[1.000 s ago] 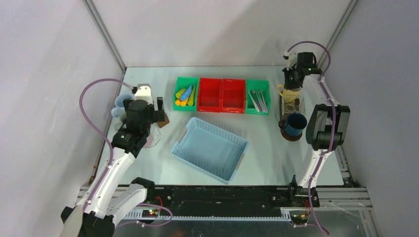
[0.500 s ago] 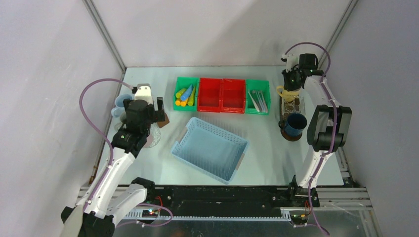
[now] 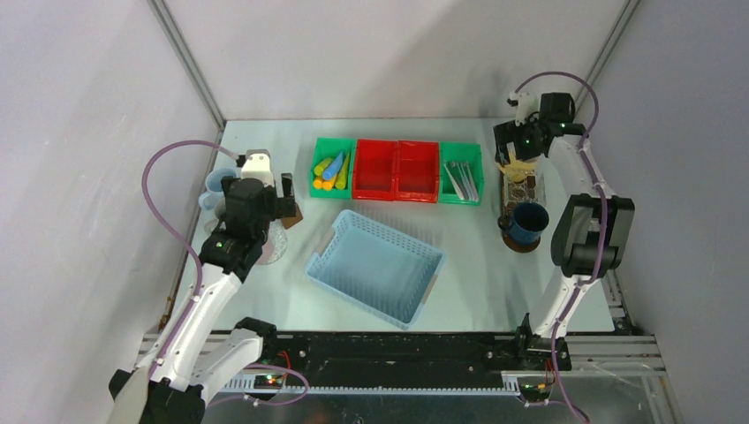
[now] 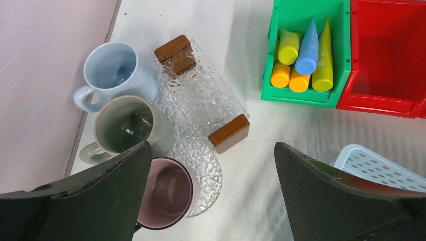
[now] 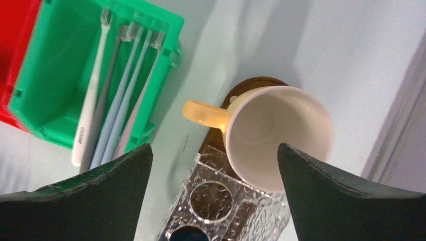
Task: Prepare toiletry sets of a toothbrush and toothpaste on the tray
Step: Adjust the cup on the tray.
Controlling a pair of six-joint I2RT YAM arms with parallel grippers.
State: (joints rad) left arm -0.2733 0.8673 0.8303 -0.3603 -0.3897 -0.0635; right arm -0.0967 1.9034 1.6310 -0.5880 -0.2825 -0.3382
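The tray (image 3: 521, 187), a narrow piece with a clear dimpled middle and dark brown ends, lies on the right side of the tabletop (image 3: 477, 256), running from far to near. On its far end stands the cream mug (image 5: 279, 135), upright, its mouth open to the camera and its handle pointing left off the tray. On the tray's near end stands the dark blue mug (image 3: 527, 221), also upright, with a bare stretch of dimpled surface between the two mugs.

The right gripper (image 5: 213, 146) hangs directly above the tray's far end. Its jaws are spread wide, one left of the cream mug's handle and the other over its body, so the mug rests on the tray alone.

Just left of the tray sits the green toothbrush bin (image 5: 50, 75) holding several thin pale toothbrushes (image 5: 115, 95) laid side by side. Further left come two red bins (image 3: 396, 170), then a green tube bin (image 4: 301, 98) with yellow, orange and blue tubes (image 4: 307, 47). A light blue basket (image 3: 375, 265) lies left of the tray and nearer the arms, turned at an angle.

Well apart from the tray, at the tabletop's left edge, is a second tray (image 4: 201, 100) of the same clear dimpled make. The pale blue mug (image 4: 113, 70), grey mug (image 4: 125, 125) and pink mug (image 4: 163, 193) cluster along its side; whether each stands on it or beside it cannot be told. The left gripper (image 4: 212, 144) hovers above them, jaws spread wide and holding nothing.
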